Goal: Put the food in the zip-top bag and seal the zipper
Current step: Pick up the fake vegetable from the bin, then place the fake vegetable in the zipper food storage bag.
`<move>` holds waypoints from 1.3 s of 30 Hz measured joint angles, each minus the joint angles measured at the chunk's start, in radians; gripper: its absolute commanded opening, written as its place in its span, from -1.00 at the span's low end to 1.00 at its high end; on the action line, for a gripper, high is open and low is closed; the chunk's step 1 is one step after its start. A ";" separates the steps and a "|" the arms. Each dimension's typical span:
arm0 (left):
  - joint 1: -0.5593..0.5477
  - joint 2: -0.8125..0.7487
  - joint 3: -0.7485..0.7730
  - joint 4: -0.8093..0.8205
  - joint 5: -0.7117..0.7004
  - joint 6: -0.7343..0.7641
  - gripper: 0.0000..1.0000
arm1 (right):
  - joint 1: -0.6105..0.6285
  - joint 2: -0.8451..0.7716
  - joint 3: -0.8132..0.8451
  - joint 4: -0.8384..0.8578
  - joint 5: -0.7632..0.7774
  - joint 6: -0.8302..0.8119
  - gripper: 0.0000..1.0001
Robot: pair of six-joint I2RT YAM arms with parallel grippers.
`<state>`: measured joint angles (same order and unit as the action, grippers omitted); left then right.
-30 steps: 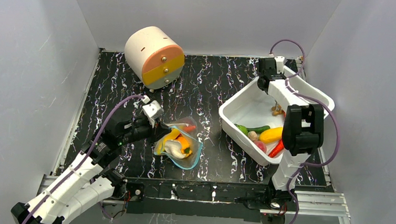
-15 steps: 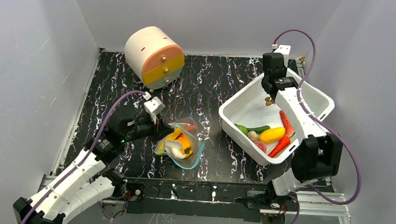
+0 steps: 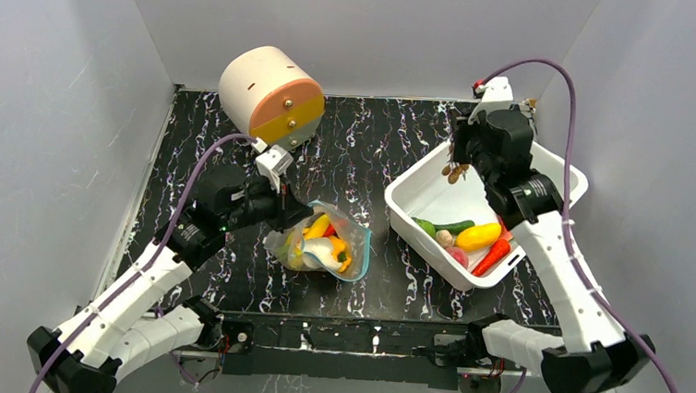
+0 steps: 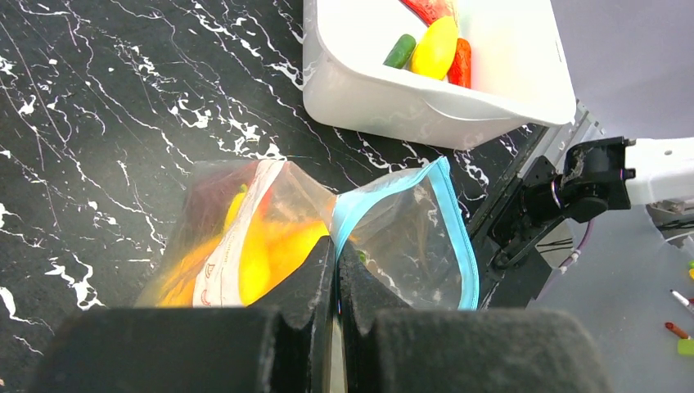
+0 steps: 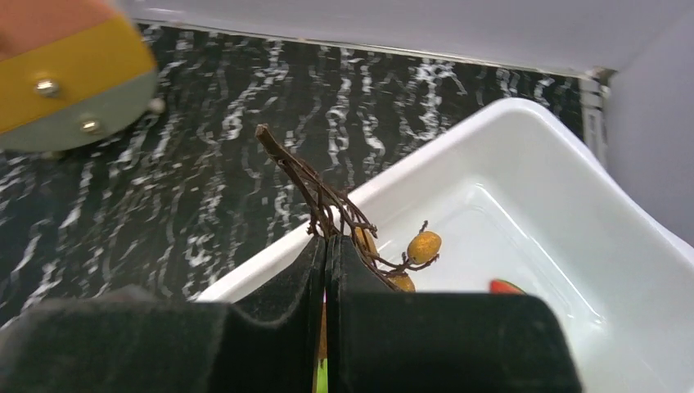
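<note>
Between the closed jaws of the left gripper (image 4: 335,270) sits a fold of the zip-top bag (image 4: 401,246), pinched at the mouth edge right where the teal zipper (image 4: 461,237) bends round. The rest of the bag spreads just ahead of the fingertips on the black marbled table (image 4: 98,123), with yellow and orange food (image 4: 254,262) bulging through the clear film. That film looks thin, soft and slick, so it will likely sag and fold shut under its load unless the mouth is held up and apart. The stiffer zipper strip is the sensible place to take hold: near one end for opening, then pressed along its length for sealing. Beyond the bag from this hand stands the white tub (image 4: 385,90). The right gripper (image 5: 327,246) is shut on a brown twig cluster (image 5: 331,211) bearing small orange-brown fruits, clamped by its thin stems, which poke up and forward past the fingertips. The tub's rim lies just below and ahead of this hand. A cucumber (image 3: 454,227), a yellow piece (image 3: 477,235) and a red chili (image 3: 492,255) lie further back in the tub, toward this arm's base. The cluster seems light, springy and apt to snag on the bag's lip, so a grip low on the main stem should steer it best. The smooth hard pieces would probably slip unless taken across their middle.
</note>
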<state>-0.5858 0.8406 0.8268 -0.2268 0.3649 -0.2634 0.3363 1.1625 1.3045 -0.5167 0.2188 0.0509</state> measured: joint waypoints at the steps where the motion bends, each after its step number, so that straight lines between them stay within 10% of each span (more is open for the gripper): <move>1: 0.000 0.011 0.006 0.001 -0.004 -0.010 -1.00 | 0.009 -0.025 -0.007 0.004 -0.036 -0.001 -1.00; 24: 0.000 0.105 0.053 0.011 -0.062 -0.090 -1.00 | 0.069 -0.254 -0.191 0.232 -0.792 0.155 -1.00; 39: 0.000 0.108 0.053 0.011 -0.058 -0.093 -1.00 | 0.287 -0.241 -0.286 0.376 -0.913 0.208 -1.00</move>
<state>-0.5858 0.9485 0.8795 -0.2157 0.3069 -0.3561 0.6231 0.9211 1.0180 -0.1406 -0.6945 0.2592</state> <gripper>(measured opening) 0.010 0.010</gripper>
